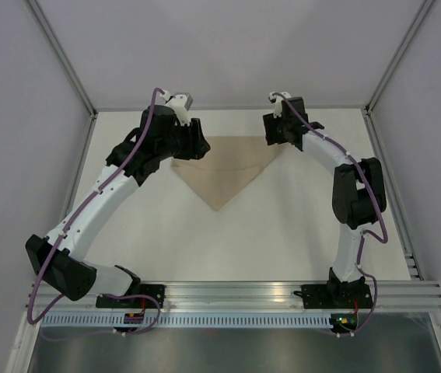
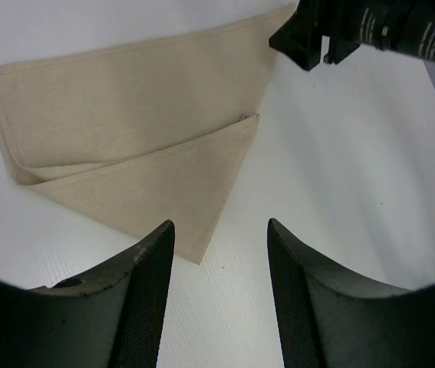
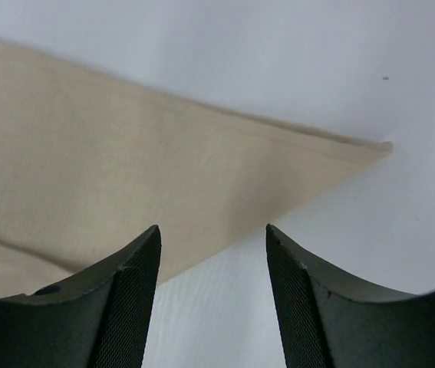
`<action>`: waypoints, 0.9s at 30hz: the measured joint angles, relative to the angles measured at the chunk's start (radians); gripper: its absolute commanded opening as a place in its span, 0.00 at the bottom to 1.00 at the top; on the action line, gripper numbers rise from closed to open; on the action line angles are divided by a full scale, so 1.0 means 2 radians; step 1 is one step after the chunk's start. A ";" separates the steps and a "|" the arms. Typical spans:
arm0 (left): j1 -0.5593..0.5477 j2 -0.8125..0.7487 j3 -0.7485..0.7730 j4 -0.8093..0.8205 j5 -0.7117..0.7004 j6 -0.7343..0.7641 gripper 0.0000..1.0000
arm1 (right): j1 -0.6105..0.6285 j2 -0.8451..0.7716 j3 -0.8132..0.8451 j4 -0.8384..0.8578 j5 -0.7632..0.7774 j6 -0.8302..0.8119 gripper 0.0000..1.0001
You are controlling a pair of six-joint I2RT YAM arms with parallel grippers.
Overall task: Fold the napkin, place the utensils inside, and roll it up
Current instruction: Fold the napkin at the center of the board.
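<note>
White surface (image 1: 282, 233) carrying the napkin (image 1: 222, 167), which lies toward the far side, centred between the arms. It is folded into a triangle, long edge far and apex pointing near. The left wrist view shows stacked layers at its left corner, possibly a second fold, though the angle leaves this uncertain. Left hand (image 2: 219, 224) hangs over the left far corner and right hand (image 3: 213, 228) over the right far corner; each has its fingers spread with nothing between them. Judged progress: folding is done or nearly so; placing utensils and rolling remain. No utensils appear in any view, and no container is visible, so their source cannot be stated.
</note>
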 measured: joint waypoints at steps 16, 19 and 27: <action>0.000 0.005 -0.006 0.004 0.006 0.000 0.56 | -0.172 0.190 0.198 -0.084 -0.170 0.133 0.69; 0.000 0.005 -0.008 0.004 0.006 0.000 0.57 | -0.176 0.210 0.203 -0.080 -0.199 0.155 0.68; 0.000 0.005 -0.009 0.004 0.006 0.000 0.57 | -0.178 0.224 0.212 -0.073 -0.225 0.186 0.42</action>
